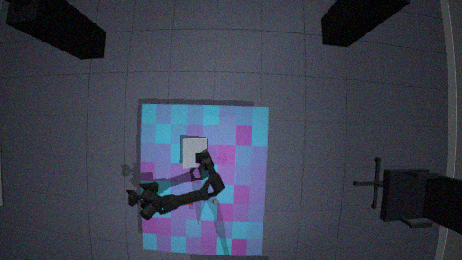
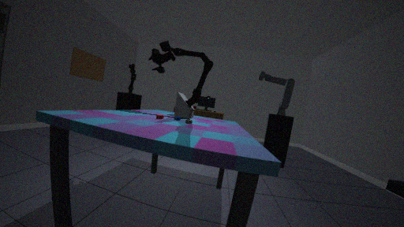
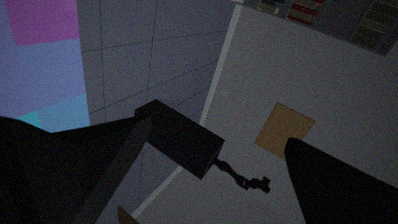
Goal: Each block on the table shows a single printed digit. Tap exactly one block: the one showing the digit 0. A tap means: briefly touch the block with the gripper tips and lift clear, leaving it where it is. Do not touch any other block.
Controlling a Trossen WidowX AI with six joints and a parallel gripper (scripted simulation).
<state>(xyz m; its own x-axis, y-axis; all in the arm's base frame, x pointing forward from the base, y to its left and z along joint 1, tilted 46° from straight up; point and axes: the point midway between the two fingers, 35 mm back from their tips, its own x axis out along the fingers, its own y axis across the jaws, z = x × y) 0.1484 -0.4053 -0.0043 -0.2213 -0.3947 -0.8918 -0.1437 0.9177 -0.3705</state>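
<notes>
My gripper [image 1: 136,190] [image 2: 153,64] [image 3: 217,133] is open, its fingers wide apart with nothing between them. It is high above the table's left edge in the top view, well away from the blocks, and tilted toward the room. A red block [image 1: 190,204] [image 2: 159,117] lies on the table, just beside the arm's outline in the top view. A grey-brown block [image 1: 216,201] [image 2: 188,121] lies to its right. A blue block [image 2: 177,118] lies between them in the exterior view; the arm seems to hide it in the top view. No digit is readable, and the wrist view shows no block.
The table [image 1: 253,158] [image 2: 213,146] [image 3: 45,70] has a blue, cyan and pink checkered top. A pale panel [image 1: 190,151] [image 2: 181,109] stands by the arm's base. Dark pedestals, some with other arms, stand away from the table. A tan board [image 3: 280,127] [image 2: 87,64] hangs on the wall.
</notes>
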